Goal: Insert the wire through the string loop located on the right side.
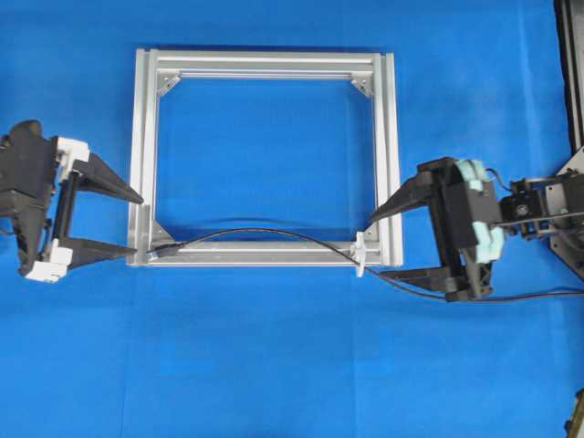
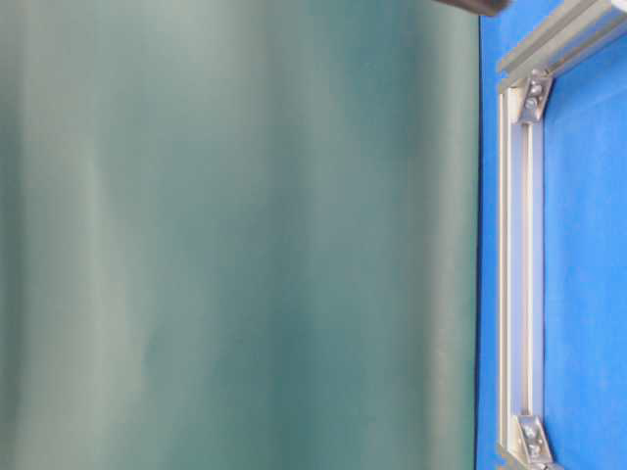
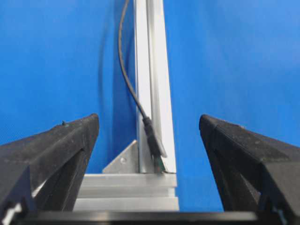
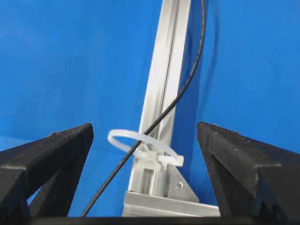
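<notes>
The black wire (image 1: 265,232) comes in from the right, passes through the white string loop (image 1: 362,255) at the silver frame's (image 1: 265,64) near right corner, and arcs along the near bar. Its plug (image 1: 165,247) rests at the near left corner. In the right wrist view the wire (image 4: 187,84) threads through the loop (image 4: 123,141). My left gripper (image 1: 138,222) is open just left of the frame, holding nothing. The plug (image 3: 152,138) lies on the bar ahead of its spread fingers. My right gripper (image 1: 376,245) is open around the loop corner, touching nothing.
Blue cloth covers the table. The wire trails off to the right edge (image 1: 547,296) under the right arm. Black equipment (image 1: 570,73) stands at the far right. A green wall (image 2: 245,245) fills most of the table-level view, and the frame's bar (image 2: 519,245) shows at its right.
</notes>
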